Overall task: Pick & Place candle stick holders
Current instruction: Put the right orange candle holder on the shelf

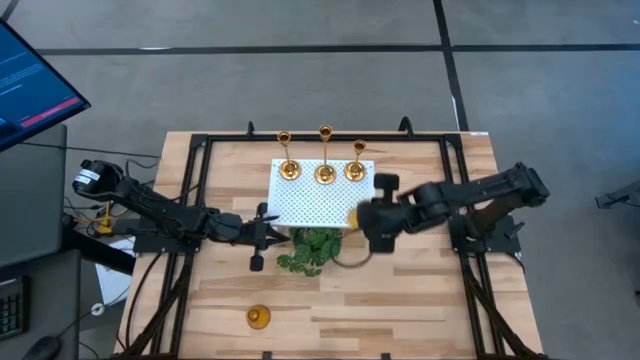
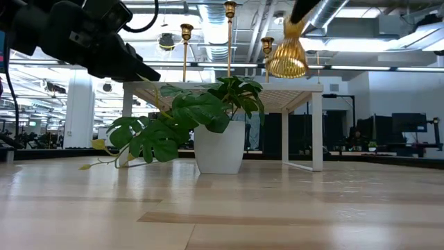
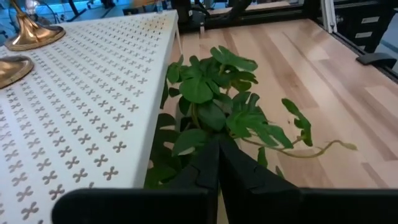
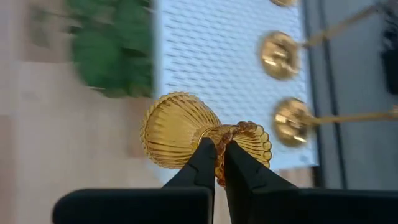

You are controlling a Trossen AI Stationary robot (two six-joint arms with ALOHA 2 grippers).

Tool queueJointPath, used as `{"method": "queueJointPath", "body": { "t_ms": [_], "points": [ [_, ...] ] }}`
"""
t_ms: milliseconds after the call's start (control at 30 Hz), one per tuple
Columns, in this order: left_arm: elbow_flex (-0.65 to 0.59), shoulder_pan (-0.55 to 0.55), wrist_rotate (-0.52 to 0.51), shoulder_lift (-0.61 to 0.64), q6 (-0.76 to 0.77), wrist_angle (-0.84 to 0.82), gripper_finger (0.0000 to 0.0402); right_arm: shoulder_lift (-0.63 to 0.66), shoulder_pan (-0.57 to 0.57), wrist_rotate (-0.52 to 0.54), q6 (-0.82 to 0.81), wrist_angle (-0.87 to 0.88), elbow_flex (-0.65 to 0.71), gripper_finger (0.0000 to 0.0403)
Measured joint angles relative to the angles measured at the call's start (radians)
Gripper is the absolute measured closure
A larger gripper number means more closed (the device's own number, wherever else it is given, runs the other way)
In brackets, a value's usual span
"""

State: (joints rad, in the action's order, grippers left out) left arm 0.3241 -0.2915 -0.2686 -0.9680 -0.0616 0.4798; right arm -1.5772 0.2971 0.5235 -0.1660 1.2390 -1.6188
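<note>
The right gripper (image 4: pixel 219 163) is squeezing a short amber candle holder (image 4: pixel 186 129) by its waist, hanging sideways over the white platform's near right corner (left gripper (image 1: pixel 258 240) is waiting pinched shut, holding nothing).

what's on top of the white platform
Three tall holders stand in a row along the platform's far edge. The right gripper holds a short amber holder above its right edge. The gripper hides the near right corner from above.

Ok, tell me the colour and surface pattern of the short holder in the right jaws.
Amber-gold, ribbed short holder; clearest in the right wrist view.
</note>
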Motion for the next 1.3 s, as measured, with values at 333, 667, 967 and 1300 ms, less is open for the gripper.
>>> {"method": "queueJointPath", "body": {
  "t_ms": [333,667,967,1300],
  "points": [
    [0.000,0.000,0.000,0.000,0.000,0.000,0.0394,0.001,-0.130,0.023,0.020,0.009,0.004,0.0403],
    [0.000,0.000,0.000,0.000,0.000,0.000,0.0394,0.001,-0.141,-0.009,0.019,0.005,0.037,0.0403],
    [0.000,0.000,0.001,0.000,0.000,0.000,0.0394,-0.025,-0.141,-0.013,0.019,-0.014,0.037,0.0403],
    [0.000,0.000,0.007,0.000,0.043,-0.001,0.0394,-0.085,-0.141,0.028,0.047,0.011,0.030,0.0403]
  ]
}}
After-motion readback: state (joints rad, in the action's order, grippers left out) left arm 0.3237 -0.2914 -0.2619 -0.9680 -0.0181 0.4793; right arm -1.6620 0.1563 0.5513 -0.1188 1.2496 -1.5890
